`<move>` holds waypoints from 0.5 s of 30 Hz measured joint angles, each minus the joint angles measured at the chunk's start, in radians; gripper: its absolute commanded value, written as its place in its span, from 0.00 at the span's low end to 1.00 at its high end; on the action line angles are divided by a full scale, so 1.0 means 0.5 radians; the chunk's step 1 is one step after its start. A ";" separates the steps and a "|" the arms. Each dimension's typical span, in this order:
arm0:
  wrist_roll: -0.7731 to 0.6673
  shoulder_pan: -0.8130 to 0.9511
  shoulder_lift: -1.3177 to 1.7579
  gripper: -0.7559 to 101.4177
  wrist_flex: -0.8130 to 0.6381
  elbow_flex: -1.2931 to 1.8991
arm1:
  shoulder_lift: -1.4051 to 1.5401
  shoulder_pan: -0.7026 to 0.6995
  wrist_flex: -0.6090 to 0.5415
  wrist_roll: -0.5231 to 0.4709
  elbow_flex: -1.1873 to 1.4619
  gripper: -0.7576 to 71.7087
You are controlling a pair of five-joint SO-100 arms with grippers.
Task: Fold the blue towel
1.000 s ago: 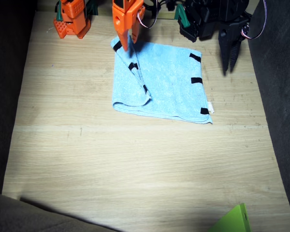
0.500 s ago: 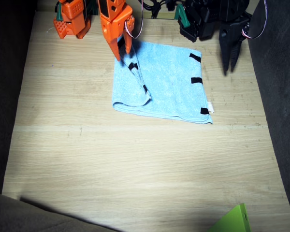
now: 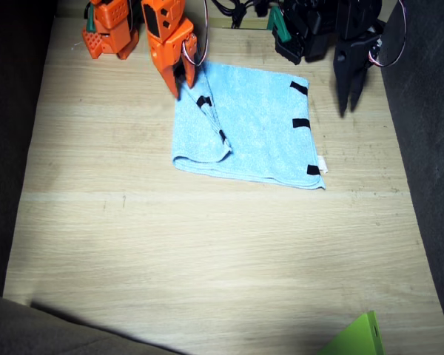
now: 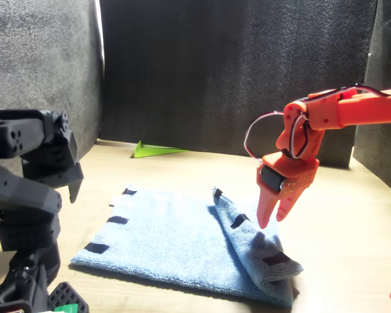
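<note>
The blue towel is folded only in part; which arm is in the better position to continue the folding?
Probably the right arm. Its gripper hangs open just above the folded-over flap of the blue towel. The left gripper hangs beside the table's edge, clear of the cloth.

No text, label or number can be read — not on either arm, nor on the table.

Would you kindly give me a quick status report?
Right gripper open, empty, above towel's folded edge. Left gripper off the cloth, jaw state unclear. Blue towel partly folded. Nothing obstructing.
</note>
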 measured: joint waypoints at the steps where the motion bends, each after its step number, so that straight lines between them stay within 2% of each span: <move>1: 0.000 0.000 0.000 0.20 0.000 -0.003 | 0.037 0.015 0.055 0.000 0.000 0.32; 6: 0.000 -0.012 -0.012 0.20 -0.003 -0.025 | 0.129 -0.043 0.175 0.000 -0.098 0.31; 12: -0.012 -0.012 -0.012 0.20 -0.003 -0.034 | 0.009 -0.074 0.706 0.110 -0.500 0.31; 15: -0.028 -0.012 -0.012 0.20 -0.003 -0.034 | 0.006 0.037 0.844 0.166 -0.515 0.31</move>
